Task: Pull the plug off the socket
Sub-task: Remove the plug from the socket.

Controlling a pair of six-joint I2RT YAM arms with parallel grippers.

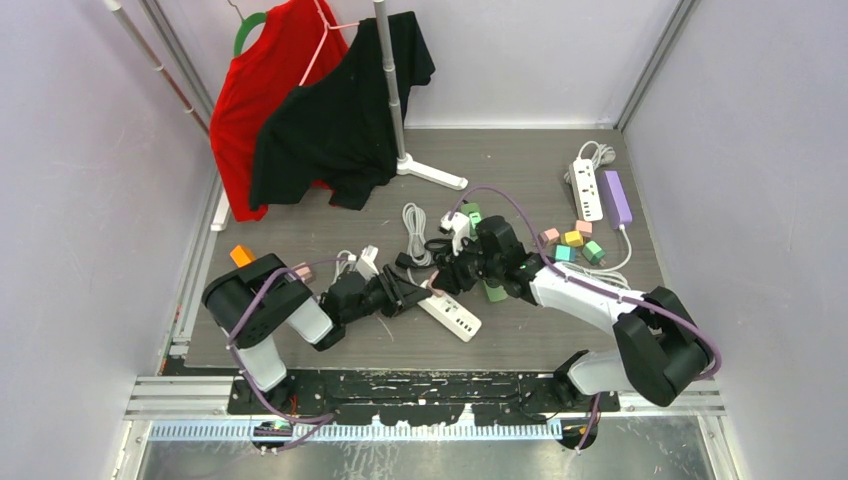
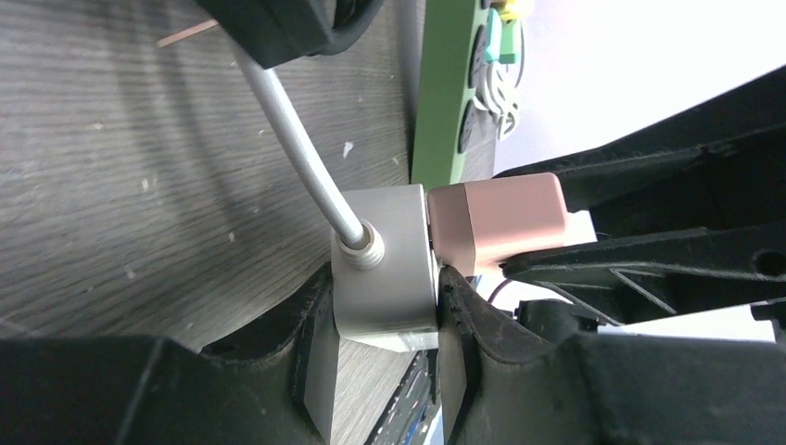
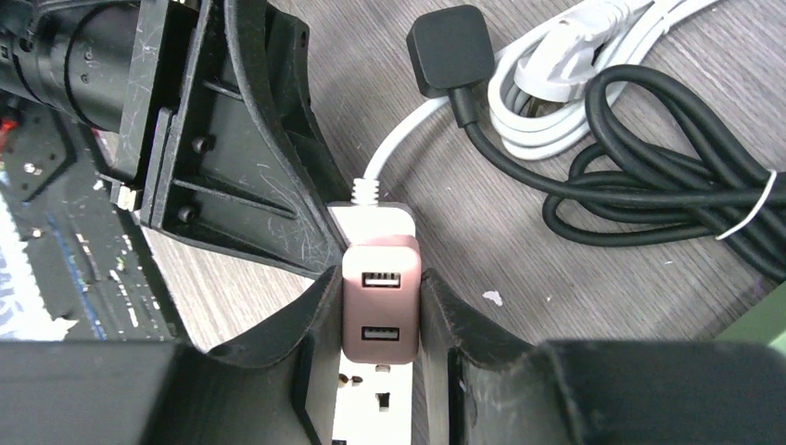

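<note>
Left claw is clamped on the cable end of the white power strip held up off the desk; beyond it, right claw grips the pink plug, apparently seated fully in that strip. Pull straight out, square to the strip, no twisting, while left holds firm

Overhead rear view — two wrist close-ups, same plug
</note>
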